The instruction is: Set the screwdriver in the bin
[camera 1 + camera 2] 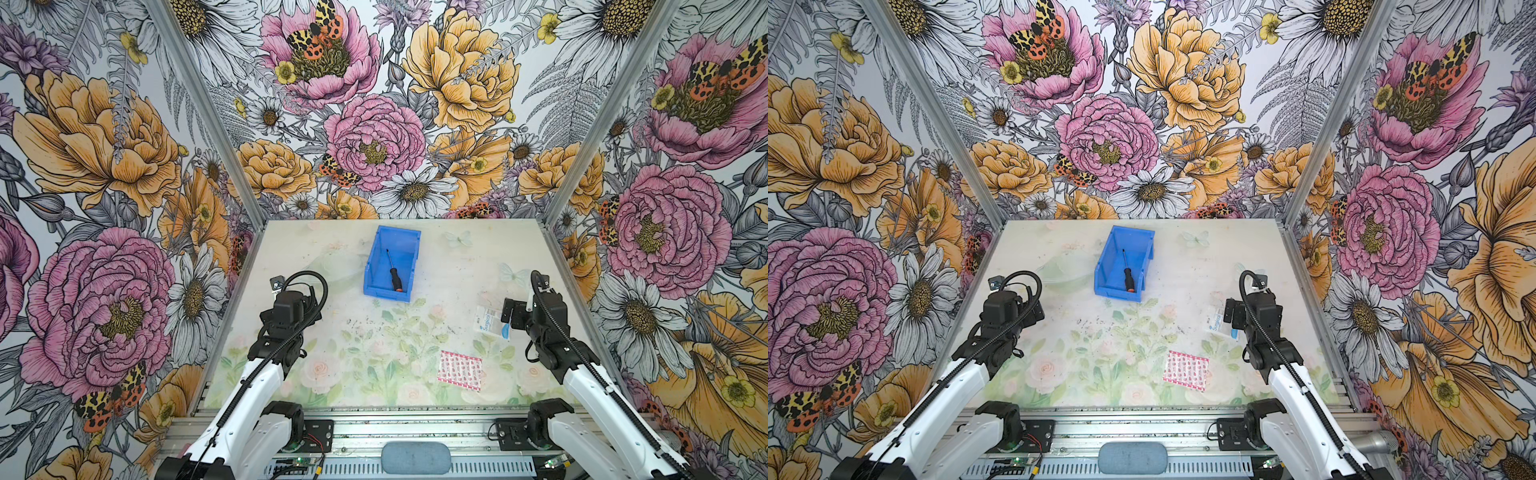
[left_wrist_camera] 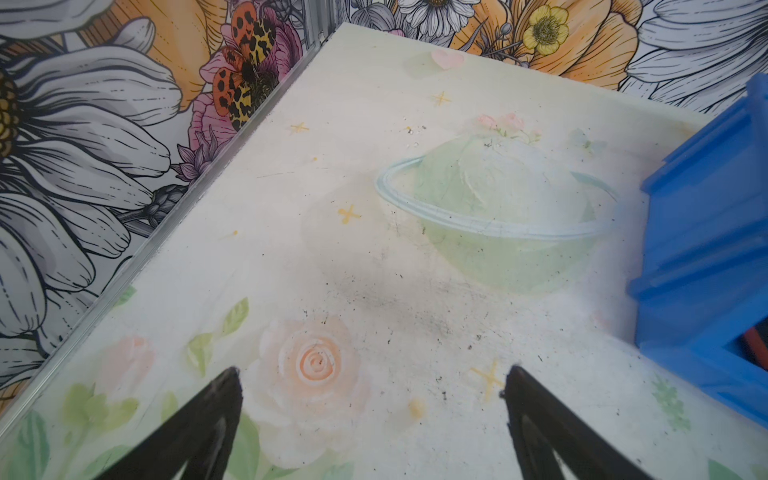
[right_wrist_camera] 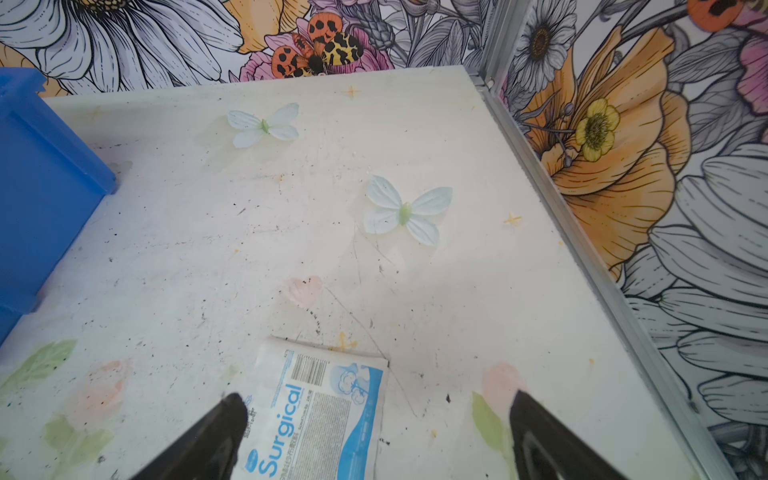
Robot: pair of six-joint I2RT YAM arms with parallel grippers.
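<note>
The screwdriver [image 1: 393, 272] [image 1: 1128, 273] lies inside the blue bin [image 1: 372, 266] [image 1: 1103, 270] at the back middle of the table. Its black handle and orange cap point toward the bin's low front lip, its thin shaft toward the back. My left gripper [image 2: 372, 374] is open and empty over bare table, with the bin [image 2: 706, 216] off to one side and apart from it. My right gripper [image 3: 378, 397] is also open, hovering over a paper packet and holding nothing. The bin [image 3: 41, 187] shows at that view's edge. Both arms sit back near the front corners.
A white and blue "Surgical" packet [image 1: 487, 320] [image 3: 320, 415] lies flat on the right under my right gripper. A pink patterned sachet [image 1: 460, 370] lies nearer the front right. Floral walls with metal frame posts [image 1: 257, 216] enclose the table on three sides.
</note>
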